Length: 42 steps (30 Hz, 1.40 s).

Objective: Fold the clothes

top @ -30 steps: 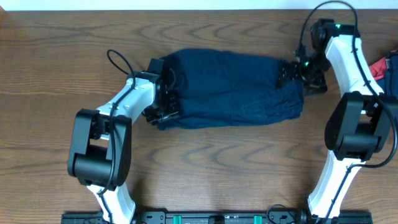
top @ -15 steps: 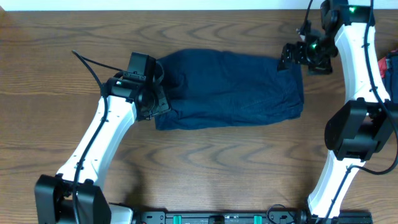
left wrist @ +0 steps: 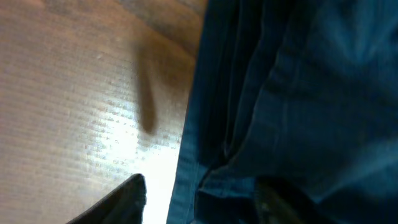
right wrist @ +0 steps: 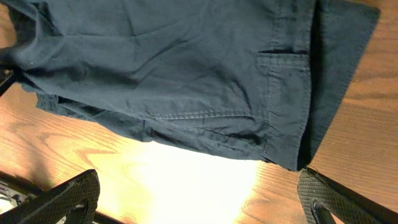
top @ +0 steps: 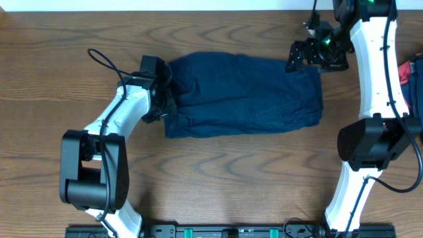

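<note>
The clothes are a dark navy garment lying folded into a wide block in the middle of the wooden table. My left gripper sits at its left end. In the left wrist view the left gripper straddles the hem of the clothes, one finger over bare wood and the other over the cloth, with a gap showing. My right gripper hovers by the far right corner. Seen from its wrist, the right gripper stands wide open over bare table, with the clothes beyond its fingertips.
A red object lies at the table's right edge, behind the right arm. A black rail runs along the front edge. Bare wood lies in front of the garment and at the far left.
My right gripper has lifted off the garment's right corner and moved toward the far edge and slightly left. The left arm has swung its elbow about while its gripper stayed at the left hem.
</note>
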Tool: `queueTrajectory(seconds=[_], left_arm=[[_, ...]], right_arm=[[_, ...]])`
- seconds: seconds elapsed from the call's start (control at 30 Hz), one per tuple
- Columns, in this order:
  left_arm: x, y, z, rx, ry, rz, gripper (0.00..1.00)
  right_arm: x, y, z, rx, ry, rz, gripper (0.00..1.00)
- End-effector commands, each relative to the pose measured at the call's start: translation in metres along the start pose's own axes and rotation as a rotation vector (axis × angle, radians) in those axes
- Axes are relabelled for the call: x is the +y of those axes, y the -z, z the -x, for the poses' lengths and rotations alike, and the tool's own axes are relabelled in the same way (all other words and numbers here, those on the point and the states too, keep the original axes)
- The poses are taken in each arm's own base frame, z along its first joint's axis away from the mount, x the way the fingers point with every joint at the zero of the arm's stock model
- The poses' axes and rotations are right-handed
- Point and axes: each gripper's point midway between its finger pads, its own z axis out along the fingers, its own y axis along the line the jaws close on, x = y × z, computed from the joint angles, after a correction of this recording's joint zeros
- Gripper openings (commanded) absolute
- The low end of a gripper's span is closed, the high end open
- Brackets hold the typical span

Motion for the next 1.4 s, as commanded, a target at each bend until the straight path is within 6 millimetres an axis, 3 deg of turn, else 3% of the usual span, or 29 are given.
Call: queueTrajectory(seconds=[0.0,0.1,0.13,0.27,0.5,0.73,0.77,0.8,0.83,0.87,0.93,1.07,1.17,1.37], left_arm=[[-0.002,-0.006,-0.002,0.016,-0.018,-0.018,0.41],[-0.006,-0.007,-0.004,0.026,-0.018,-0.04,0.09],[-0.008,-0.007,-0.005,0.036,-0.018,-0.053,0.06],[-0.014,-0.004,-0.023,0.118,-0.011,-0.1,0.06],[0.0,0.002,-0.057,0.252,0.011,-0.03,0.06],[0.001,0.016,-0.066,0.271,0.001,-0.02,0.06],[0.002,0.016,-0.064,0.265,0.005,-0.022,0.09],[0.003,0.016,-0.063,0.263,0.01,-0.024,0.27],[0.004,0.016,-0.063,0.262,0.012,-0.024,0.52],[0.004,0.016,-0.062,0.262,0.015,-0.024,0.67],[0.004,0.017,-0.062,0.26,0.015,-0.025,0.84],[0.005,0.016,-0.054,0.234,0.021,-0.036,0.89],[0.009,0.014,-0.034,0.177,0.051,-0.073,0.89],[0.018,0.017,0.002,0.099,0.108,-0.193,0.89]], right_arm=[[0.01,0.011,0.002,-0.034,0.043,0.009,0.99],[0.011,0.011,0.002,-0.034,0.045,0.009,0.99],[0.011,0.01,0.002,-0.033,0.045,0.009,0.99],[0.011,0.011,0.002,-0.035,0.045,0.008,0.99],[0.006,0.011,0.003,-0.038,0.015,-0.02,0.99],[-0.006,0.01,0.002,-0.033,-0.038,-0.075,0.99],[-0.006,0.009,0.004,-0.037,-0.037,-0.076,0.99],[-0.007,0.007,0.006,-0.041,-0.036,-0.076,0.99],[-0.009,0.001,0.007,-0.034,-0.033,-0.075,0.99],[-0.011,-0.007,0.007,-0.016,-0.03,-0.075,0.99],[-0.018,-0.029,0.004,0.042,-0.035,-0.072,0.99],[-0.028,-0.08,0.002,0.144,-0.059,-0.041,0.99],[-0.023,-0.104,0.002,0.186,-0.056,0.027,0.99],[-0.019,-0.112,0.005,0.188,-0.035,0.037,0.99]])
